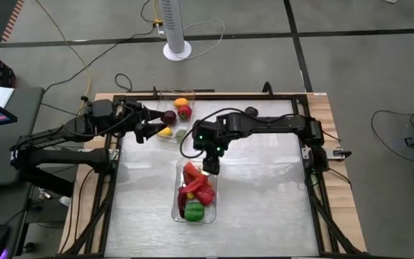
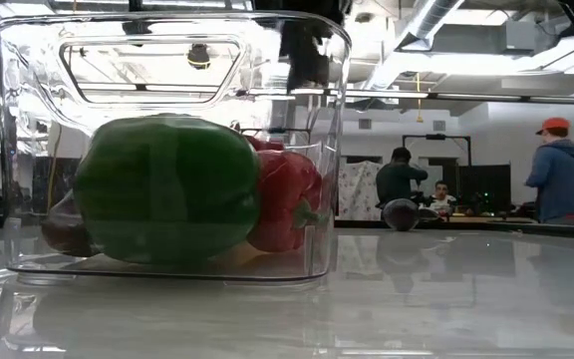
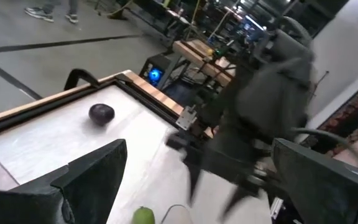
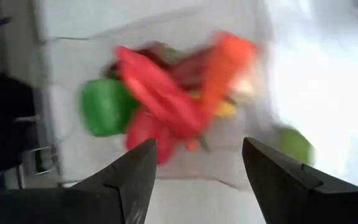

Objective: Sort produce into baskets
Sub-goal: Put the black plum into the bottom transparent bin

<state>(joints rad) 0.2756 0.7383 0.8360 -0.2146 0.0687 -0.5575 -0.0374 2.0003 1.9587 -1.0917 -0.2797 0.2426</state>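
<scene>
A clear basket [image 1: 195,214] lies near the table's middle and holds red peppers [image 1: 196,181], a green pepper [image 1: 193,211] and an orange carrot [image 4: 229,59]. The low view shows it close up [image 2: 28,150]. A second clear basket [image 1: 165,95] at the far left holds a plum, a tomato and a lemon. My right gripper [image 1: 210,165] hangs open and empty just above the far end of the middle basket. My left gripper [image 1: 149,125] is open and empty beside the far basket. A lime [image 1: 181,134] and a plum [image 3: 101,113] lie loose on the table.
A black frame [image 1: 121,97] runs round the tabletop. The table's right half is bare white surface [image 1: 264,194]. The loose plum also shows in the low view [image 2: 400,212]. People stand in the room beyond the table [image 2: 556,170]. A white fan base [image 1: 177,50] stands on the floor behind.
</scene>
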